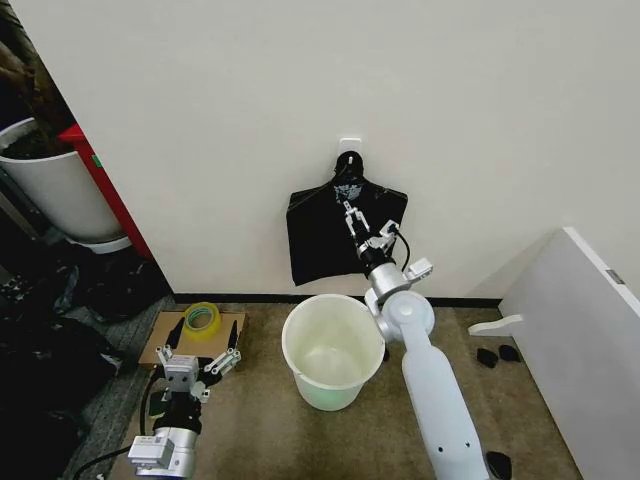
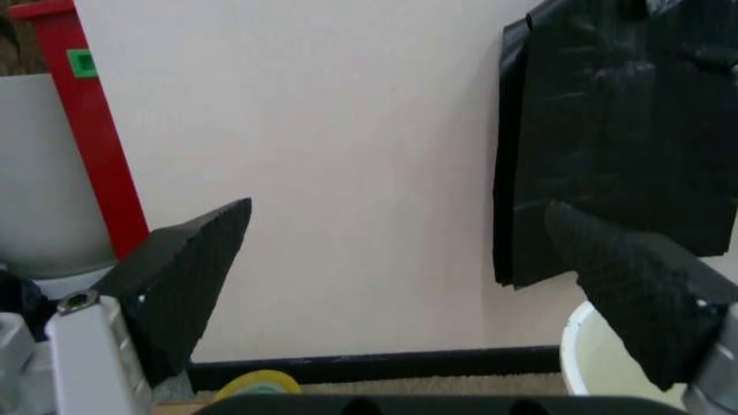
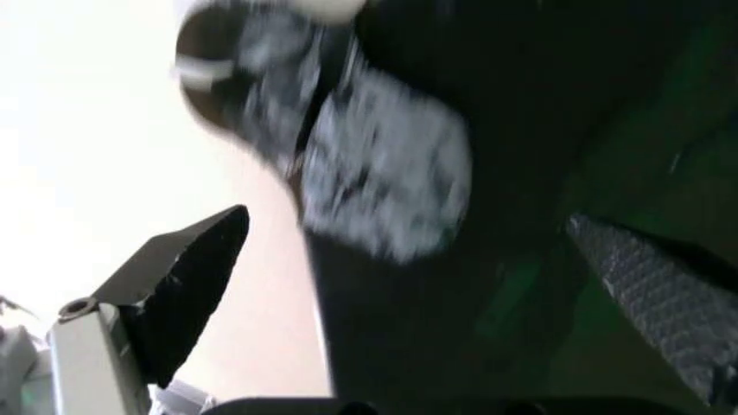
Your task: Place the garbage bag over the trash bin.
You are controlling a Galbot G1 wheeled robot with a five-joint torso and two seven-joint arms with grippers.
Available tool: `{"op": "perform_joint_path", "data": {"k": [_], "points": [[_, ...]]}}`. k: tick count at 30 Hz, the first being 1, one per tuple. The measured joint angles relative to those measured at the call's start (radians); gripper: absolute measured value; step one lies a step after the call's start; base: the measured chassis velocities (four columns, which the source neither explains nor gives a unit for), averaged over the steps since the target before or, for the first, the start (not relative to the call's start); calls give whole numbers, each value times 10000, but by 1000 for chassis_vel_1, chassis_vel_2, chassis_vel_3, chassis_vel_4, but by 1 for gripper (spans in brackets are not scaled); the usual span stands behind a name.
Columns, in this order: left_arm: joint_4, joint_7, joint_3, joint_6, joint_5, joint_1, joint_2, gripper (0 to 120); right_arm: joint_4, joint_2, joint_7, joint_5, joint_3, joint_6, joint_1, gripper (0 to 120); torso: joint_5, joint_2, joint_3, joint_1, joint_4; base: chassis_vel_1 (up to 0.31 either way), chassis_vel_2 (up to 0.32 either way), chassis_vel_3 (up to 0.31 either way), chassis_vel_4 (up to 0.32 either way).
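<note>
One black garbage bag (image 1: 325, 240) hangs flat against the wall from a white hook (image 1: 349, 147), and one trash bin (image 1: 333, 350) stands on the carpet directly below it, mouth up. We count two grippers. Our right gripper (image 1: 362, 226) is raised in front of the bag's middle, fingers spread wide, gripping nothing; in its wrist view the glossy film (image 3: 485, 259) lies between the two open fingertips (image 3: 190, 277). Our left gripper (image 1: 200, 362) is held higher than the bin, parked over the edge of a cardboard sheet (image 1: 160, 340), its fingers likewise wide apart and holding nothing. One roll of yellow tape (image 1: 203, 318) rests on that cardboard. We see no readable writing anywhere; a red post (image 2: 98, 130) carries a small green label (image 2: 81, 62), too small to read. One big white plant pot (image 1: 60, 190) stands well off to the left. Between bin and cardboard we have bare carpet; to the right, a white panel (image 1: 585, 330) closes the space.
</note>
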Motion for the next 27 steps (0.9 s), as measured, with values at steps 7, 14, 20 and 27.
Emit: {"op": "perform_joint_path", "data": {"k": [7,14,20,27], "points": [[-37,-3,1,21,5,5,5,100,-614,2,-69,-152,125,81,573,100,1,0,0,0,2,0,0,0,0],[-28,-4,14,28,11,-12,-11,100,-449,2,-148,-125,105,89,564,84,0,2,-1,0,1,0,0,0,0],[9,-12,41,31,15,-51,-7,100,-367,2,-159,-178,66,88,472,63,1,1,-1,0,2,0,0,0,0],[8,-19,41,34,4,-60,25,100,-306,2,-153,-240,77,106,387,38,1,1,-1,0,1,0,0,0,0]]}}
